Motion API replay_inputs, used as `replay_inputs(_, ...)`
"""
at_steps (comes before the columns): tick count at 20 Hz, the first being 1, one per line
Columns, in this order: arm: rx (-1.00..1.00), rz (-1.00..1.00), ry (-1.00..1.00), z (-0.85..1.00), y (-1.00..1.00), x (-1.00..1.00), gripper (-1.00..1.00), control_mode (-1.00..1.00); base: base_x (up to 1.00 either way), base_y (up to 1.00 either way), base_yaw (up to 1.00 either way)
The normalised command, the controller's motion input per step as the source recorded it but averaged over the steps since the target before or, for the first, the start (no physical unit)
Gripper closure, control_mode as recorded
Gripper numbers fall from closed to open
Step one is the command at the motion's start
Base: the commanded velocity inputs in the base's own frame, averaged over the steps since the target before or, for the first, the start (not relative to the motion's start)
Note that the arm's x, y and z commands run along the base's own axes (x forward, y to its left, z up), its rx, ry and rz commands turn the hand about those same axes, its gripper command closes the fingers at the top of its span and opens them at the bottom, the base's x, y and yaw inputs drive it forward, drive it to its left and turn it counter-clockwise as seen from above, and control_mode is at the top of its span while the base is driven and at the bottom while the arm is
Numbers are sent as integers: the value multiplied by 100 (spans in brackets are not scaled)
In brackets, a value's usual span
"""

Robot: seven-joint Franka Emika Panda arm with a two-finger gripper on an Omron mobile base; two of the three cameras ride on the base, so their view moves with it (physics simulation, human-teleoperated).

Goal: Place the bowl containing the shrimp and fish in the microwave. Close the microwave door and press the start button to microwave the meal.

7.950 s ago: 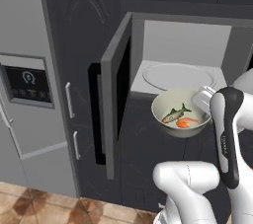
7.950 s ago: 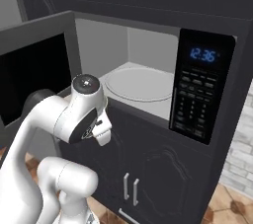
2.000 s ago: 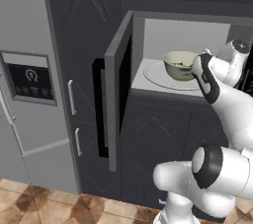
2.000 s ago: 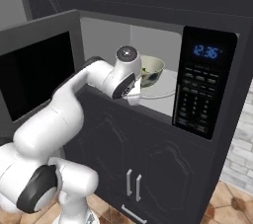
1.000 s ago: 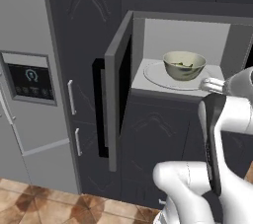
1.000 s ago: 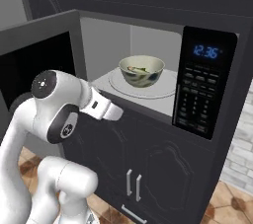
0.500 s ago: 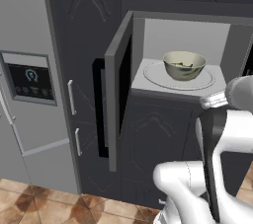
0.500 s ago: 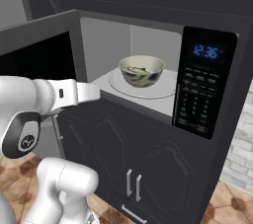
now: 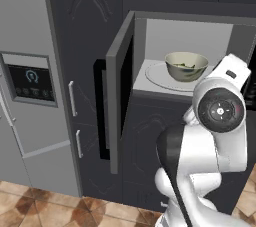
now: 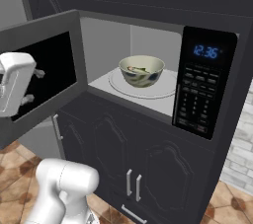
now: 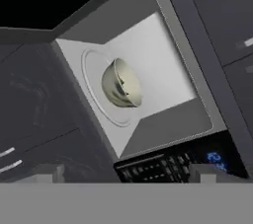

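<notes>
The microwave (image 10: 148, 25) stands open, and the pale olive-beige bowl (image 10: 142, 70) rests upright on the round white turntable (image 10: 163, 92) inside the cavity. That bowl (image 9: 186, 66) shows a dark streak of fish (image 10: 140, 70) inside; the shrimp is too small to make out. The microwave door (image 10: 44, 65) is swung wide to the left, its black bar handle (image 9: 100, 108) facing outward. My gripper (image 10: 33, 86) hovers open in front of the microwave, well back from the bowl, holding nothing. In the hand view, the bowl (image 11: 121, 84) appears far ahead of my gripper (image 11: 123, 176).
The dark control strip (image 10: 202, 87) with a blue clock sits right of the cavity. Dark cabinet doors (image 10: 131, 181) lie below the microwave. A grey fridge with a dispenser panel (image 9: 32, 78) stands to the left. My own arm's big joint (image 9: 220, 111) blocks the cavity's right side.
The bowl, carried eight seconds ago, now sits on the turntable. Since releasing it, my arm has pulled out of the cavity and turned to face it.
</notes>
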Motion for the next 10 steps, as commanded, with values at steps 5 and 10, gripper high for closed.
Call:
replay_inputs(5,-57,12,21,23,87,-54,-100,-100,0,0,0)
replay_inputs(10,-47,4,19,21,86,-17,-100,-100,0,0,0)
